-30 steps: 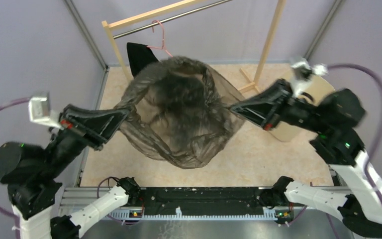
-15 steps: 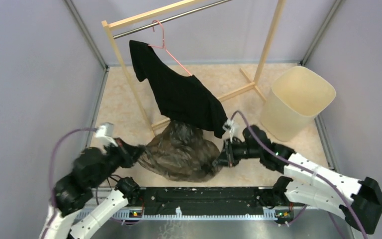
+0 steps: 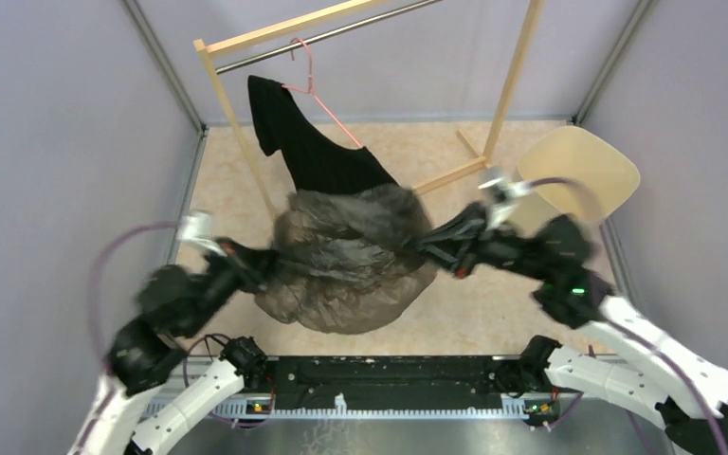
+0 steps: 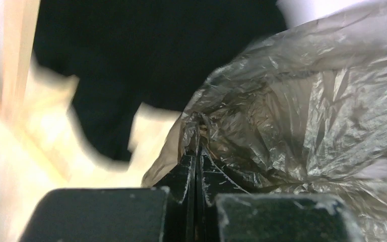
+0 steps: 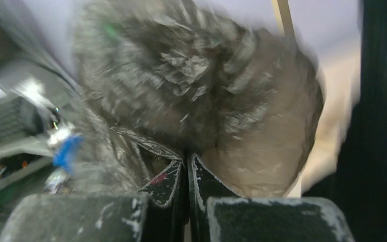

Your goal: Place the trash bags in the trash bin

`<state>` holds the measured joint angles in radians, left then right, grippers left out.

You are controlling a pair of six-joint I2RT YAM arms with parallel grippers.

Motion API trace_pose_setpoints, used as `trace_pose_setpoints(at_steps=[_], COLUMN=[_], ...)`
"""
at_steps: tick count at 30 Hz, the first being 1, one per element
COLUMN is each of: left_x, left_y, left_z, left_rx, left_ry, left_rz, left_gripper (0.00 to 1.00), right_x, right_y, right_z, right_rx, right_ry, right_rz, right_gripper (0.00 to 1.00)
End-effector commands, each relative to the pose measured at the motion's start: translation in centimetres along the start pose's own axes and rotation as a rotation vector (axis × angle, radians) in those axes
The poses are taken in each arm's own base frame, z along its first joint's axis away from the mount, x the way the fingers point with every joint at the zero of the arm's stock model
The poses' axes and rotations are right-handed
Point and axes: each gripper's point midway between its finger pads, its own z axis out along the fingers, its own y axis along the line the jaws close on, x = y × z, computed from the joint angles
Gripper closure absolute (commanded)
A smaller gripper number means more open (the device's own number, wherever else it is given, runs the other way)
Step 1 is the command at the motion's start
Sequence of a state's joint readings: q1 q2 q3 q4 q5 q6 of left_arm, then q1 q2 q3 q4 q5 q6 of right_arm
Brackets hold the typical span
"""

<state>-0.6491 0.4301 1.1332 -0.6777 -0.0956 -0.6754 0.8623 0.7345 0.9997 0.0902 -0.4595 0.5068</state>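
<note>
above beige floor (image 3: 502, 318), left gripper (image 3: 263, 268) and right gripper (image 3: 427, 248) held the trash bag.

Lab cell: grey partition walls (image 3: 57, 114), aluminium framing (image 3: 164, 66).

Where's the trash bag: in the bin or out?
Out. The trash bag is pinched between the left fingers and right fingers, beside the trash bin, not inside.

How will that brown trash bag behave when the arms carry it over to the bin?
Probably floppy: the trash bag sags in crumpled folds between the left claw and right claw. Likely very light, since thin see-through film balloons wide. Its glossy surface may be slippery, so pinched edges could slide out before the bin.
</note>
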Motion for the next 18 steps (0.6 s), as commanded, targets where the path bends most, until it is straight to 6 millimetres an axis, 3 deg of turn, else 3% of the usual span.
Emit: trace_pose_setpoints(at_steps=[1,3,5,6,9,10,12,13,15,17,18], left_x=[14.9,13.4,8.7,5.9,-1.6,-3.9,-6.6,-7.5,-7.7,-5.4,-3.1], left_y=[12.0,12.3,10.2,8.4,1.7,-1.0,-5.6,-7.1,-7.4,-4.6,-2.3], left_z=[-1.8,-3.4,-4.1,-4.0,-2.7,-2.3,-0.9,-0.5,0.4,1.5,2.1], left_rx=[-0.375,-0.380,-0.309,-0.245,-0.064,0.000,0.107,0.139,0.113,0.013,-0.054], left_ry=[0.349,0.274,0.118,0.041,-0.096,-0.115,-0.088,-0.068,-0.023,0.025,0.065], left_rz=[-0.135,-0.134,-0.106,-0.083,0.000,0.027,0.089,0.112,0.132,0.123,0.101], left_gripper=[1.00,1.00,0.99,0.98,1.00,1.00,1.00,1.00,1.00,1.00,1.00], right_x=[22.0,23.1,20.5,18.5,9.9,6.8,1.8,-0.2,-2.0,-0.5,2.4], right_y=[-8.1,-8.1,-8.3,-8.4,-7.1,-6.0,-3.3,-2.0,-0.7,-1.5,-3.2], right_z=[-3.8,-5.0,-4.4,-3.7,0.3,1.8,3.6,4.0,3.7,2.8,2.1], right_rx=[0.223,0.245,0.271,0.286,0.244,0.208,0.118,0.075,0.045,0.079,0.128], right_ry=[0.424,0.418,0.393,0.385,0.339,0.321,0.268,0.232,0.177,0.177,0.219], right_rz=[0.432,0.470,0.378,0.309,0.114,0.069,0.011,-0.009,-0.032,-0.017,0.016], right_gripper=[1.00,1.00,1.00,1.00,1.00,1.00,1.00,1.00,1.00,1.00,1.00])
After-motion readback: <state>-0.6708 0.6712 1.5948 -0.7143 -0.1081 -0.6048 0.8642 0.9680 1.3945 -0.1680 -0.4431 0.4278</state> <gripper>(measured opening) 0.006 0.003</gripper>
